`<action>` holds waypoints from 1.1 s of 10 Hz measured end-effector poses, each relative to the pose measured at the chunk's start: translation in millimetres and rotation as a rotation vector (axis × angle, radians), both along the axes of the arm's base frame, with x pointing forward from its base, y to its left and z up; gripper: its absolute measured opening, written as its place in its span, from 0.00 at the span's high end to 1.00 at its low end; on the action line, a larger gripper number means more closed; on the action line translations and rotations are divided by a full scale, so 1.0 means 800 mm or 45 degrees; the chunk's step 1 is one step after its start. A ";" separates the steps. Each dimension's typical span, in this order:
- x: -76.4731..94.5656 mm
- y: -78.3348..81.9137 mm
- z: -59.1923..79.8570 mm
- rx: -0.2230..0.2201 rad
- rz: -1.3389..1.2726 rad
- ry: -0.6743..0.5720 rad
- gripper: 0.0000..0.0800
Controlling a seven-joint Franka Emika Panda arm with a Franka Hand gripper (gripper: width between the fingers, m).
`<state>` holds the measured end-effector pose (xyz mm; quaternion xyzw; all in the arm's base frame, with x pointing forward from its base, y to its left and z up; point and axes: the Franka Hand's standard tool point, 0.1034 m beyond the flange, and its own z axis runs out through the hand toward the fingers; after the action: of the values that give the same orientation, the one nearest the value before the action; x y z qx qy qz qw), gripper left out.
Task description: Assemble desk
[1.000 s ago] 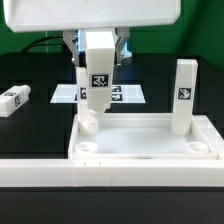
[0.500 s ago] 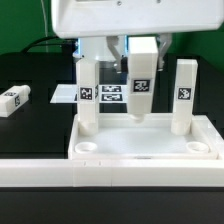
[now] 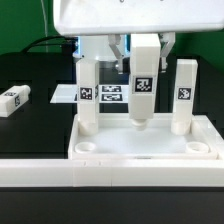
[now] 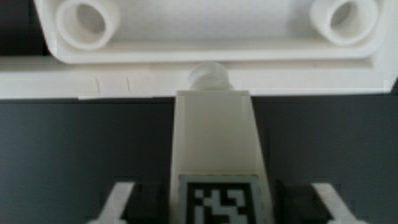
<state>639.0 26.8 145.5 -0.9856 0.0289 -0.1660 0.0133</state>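
Exterior view puts the desk tabletop [image 3: 145,138] flat on the dark table, just behind the long white bar [image 3: 110,172]. The first standing leg [image 3: 88,95] is upright in the back corner socket at the exterior view's left. The second standing leg [image 3: 183,95] is upright in the back corner at the exterior view's right. Between them hangs the held leg [image 3: 142,85]. Your gripper [image 3: 143,48] is clamped on its upper end, jaws closed to the leg's width and gripping nothing else.

A second ago that leg was over by the left back corner, overlapping the leg there. Half a second ago it had crossed to the middle of the back rim, and it has barely shifted since. Its lower end hangs well above the tabletop's floor; it doesn't touch. Judging by that, you are carrying the third leg toward a front socket [image 3: 200,146], since both front ones look empty. The loose leg [image 3: 12,99] lies on the table, well off to the exterior view's left.

Wrist view shows the peg [image 4: 210,72] against a white band, with two open sockets beyond it and neither lined up.

You have a gap to each standing leg, but they flank you, so a wide sideways swing at this height risks a knock. The tabletop's raised rim runs all round, and the front sockets sit close to the bar. The marker board [image 3: 110,97] lies flat behind, out of your way.
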 end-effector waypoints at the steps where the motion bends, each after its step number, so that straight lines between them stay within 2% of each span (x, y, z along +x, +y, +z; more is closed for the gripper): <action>1: -0.008 0.013 -0.004 0.006 0.012 0.000 0.64; 3: -0.008 0.024 -0.006 0.016 0.009 0.001 0.64; 4: -0.007 0.015 -0.006 0.005 0.022 0.010 0.64; 7: -0.008 0.018 -0.007 0.007 0.017 0.012 0.64; 9: -0.013 0.052 -0.010 0.010 0.052 0.011 0.64; 11: -0.014 0.059 -0.013 0.010 0.062 0.013 0.64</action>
<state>627.9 74.0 135.0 -0.9868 0.0057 -0.1606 0.0210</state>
